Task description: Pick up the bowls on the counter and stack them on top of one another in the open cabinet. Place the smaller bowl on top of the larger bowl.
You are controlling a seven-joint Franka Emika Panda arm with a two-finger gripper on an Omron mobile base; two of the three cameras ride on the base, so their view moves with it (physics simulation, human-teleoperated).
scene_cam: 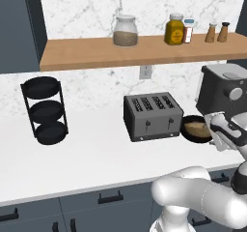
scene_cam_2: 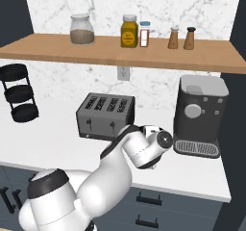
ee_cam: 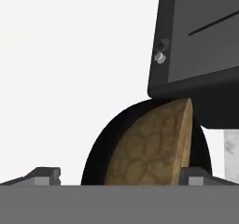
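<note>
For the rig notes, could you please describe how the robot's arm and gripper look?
The glossy white rounded arm has bulbous segments with dark grey-black joint bands and a round grey cap at the wrist. The two-finger gripper ends in small dark grey fingertips. No cables or markings are visible.

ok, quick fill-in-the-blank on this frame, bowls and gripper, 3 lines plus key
1. The smaller bowl sits inside the ____ black larger bowl.
2. Both bowls rest on the counter between the coffee machine and the ____.
3. In the hand view, the fingertips of the gripper stand wide apart either side of the bowls, so it is ____.

Missing words: wider; toaster; open
</note>
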